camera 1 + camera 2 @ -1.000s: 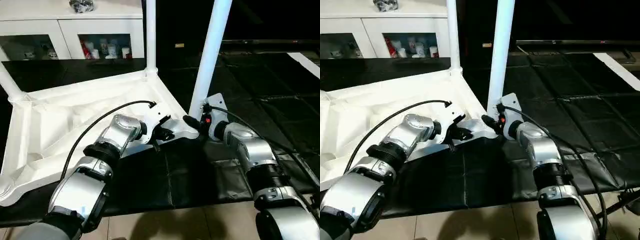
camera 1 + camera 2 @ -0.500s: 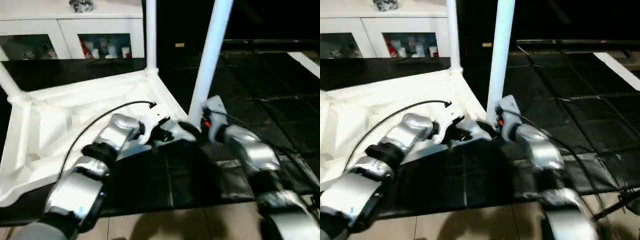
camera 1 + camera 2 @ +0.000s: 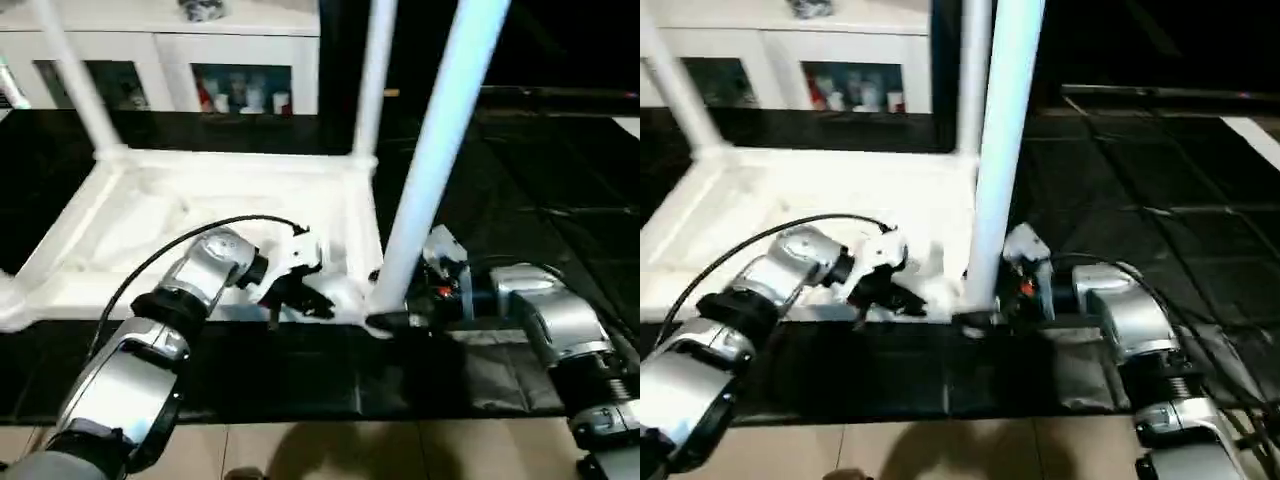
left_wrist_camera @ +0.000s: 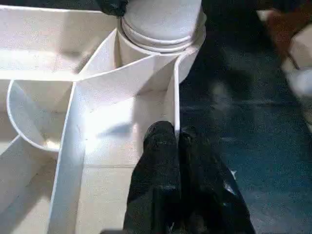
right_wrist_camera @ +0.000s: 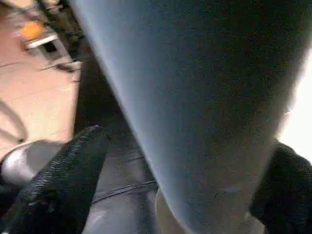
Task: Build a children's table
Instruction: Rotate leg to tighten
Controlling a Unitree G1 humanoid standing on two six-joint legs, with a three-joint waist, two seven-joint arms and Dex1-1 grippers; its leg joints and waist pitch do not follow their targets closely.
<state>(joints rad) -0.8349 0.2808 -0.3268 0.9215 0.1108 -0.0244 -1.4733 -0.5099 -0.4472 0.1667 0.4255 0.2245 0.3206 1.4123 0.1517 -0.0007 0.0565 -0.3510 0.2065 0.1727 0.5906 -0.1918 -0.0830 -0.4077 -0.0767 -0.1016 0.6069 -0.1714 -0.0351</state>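
Note:
The children's table lies upside down, its white ribbed top (image 3: 200,200) on a black mat. Three of its legs stand in corner sockets: two at the far corners (image 3: 75,80) (image 3: 370,80) and one at the near right corner (image 3: 440,150). My left gripper (image 3: 300,297) is shut on the top's thin rim wall (image 4: 174,112), just short of the near right socket (image 4: 161,29). At the foot of the near right leg (image 5: 195,97), my right gripper (image 3: 385,320) is open. One finger (image 5: 58,180) stands on each side of that leg.
A white cabinet (image 3: 240,60) with glass doors stands behind the table. The black mat (image 3: 300,370) runs to the right and ends near me at a tan floor (image 3: 300,450). A black cable (image 3: 170,255) loops over my left forearm.
The camera has shifted, so the whole scene sits differently. My right gripper's fingers have spread wider around the foot of the near right leg. The left gripper keeps its hold on the rim.

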